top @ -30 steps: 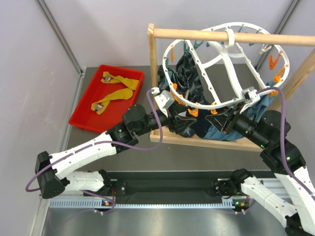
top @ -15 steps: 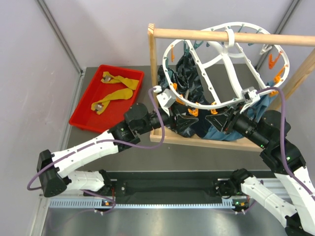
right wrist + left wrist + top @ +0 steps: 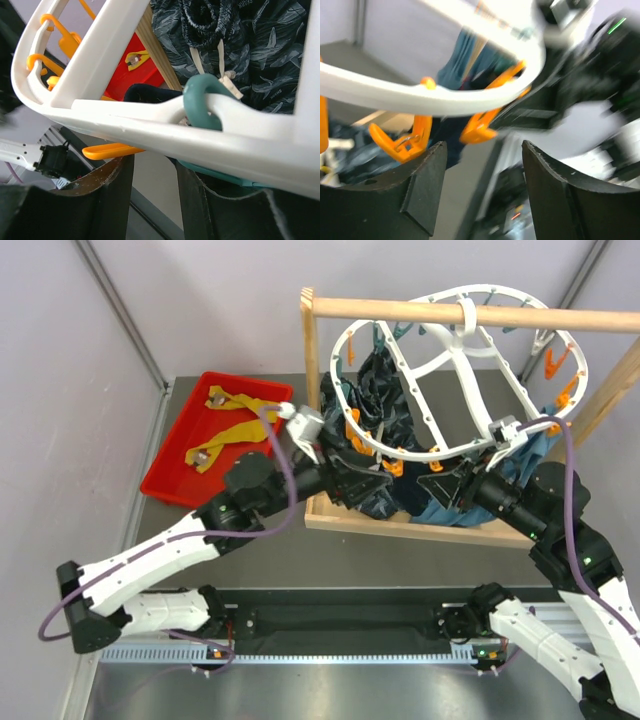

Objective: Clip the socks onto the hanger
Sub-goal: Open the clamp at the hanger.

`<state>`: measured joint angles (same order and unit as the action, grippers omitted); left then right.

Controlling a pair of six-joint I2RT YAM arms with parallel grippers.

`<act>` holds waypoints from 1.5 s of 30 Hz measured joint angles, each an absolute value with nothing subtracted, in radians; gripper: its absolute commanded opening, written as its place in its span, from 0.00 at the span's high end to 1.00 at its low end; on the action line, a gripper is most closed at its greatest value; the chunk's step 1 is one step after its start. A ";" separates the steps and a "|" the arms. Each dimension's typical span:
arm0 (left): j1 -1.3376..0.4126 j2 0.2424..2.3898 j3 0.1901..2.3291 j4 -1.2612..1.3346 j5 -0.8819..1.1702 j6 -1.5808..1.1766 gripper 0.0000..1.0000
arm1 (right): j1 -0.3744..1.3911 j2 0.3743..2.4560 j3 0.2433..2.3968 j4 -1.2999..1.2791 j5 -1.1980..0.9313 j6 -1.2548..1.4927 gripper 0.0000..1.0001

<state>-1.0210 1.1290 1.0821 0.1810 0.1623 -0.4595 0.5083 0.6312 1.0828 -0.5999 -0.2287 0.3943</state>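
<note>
Socks [image 3: 238, 430], the mustard pair, sit in the red tray [image 3: 168, 482], and the white hanger [image 3: 405, 454] hangs tilted from the wooden rod [image 3: 400, 310]. Left wrist cam: my left fingers [image 3: 420, 190] are spread apart under its rim, orange pegs [image 3: 410, 142] dangling just above. Right wrist cam: my right fingers [image 3: 110, 200] are apart too, gripping nothing, just below the rim.

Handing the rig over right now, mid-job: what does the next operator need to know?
Left claw: open, empty, below the near rim of the hanger, by the orange pegs.
Right claw: open, under that rim, near a teal peg.
Yellow socks: lying unclipped in the red tray.
Navy piece behind the rim: unclear whether it is clipped.
Done: no sock visibly clipped. Left: clip all the socks.
</note>
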 measured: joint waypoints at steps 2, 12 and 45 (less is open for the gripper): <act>-1.021 1.075 1.082 0.231 0.142 -0.585 0.28 | 0.509 0.642 1.096 -0.612 -0.229 0.386 0.61; -1.021 0.963 1.097 0.275 0.119 -0.682 0.35 | 0.508 0.664 1.100 -0.629 -0.227 0.404 0.63; -1.094 1.253 1.046 0.400 0.006 -0.395 0.78 | 0.508 0.652 1.142 -0.676 -0.283 0.418 0.54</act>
<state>-1.0943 1.2526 1.0458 0.4000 0.0059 -0.3946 0.5083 0.6518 1.1416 -0.6762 -0.2832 0.4175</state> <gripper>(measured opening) 0.274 0.449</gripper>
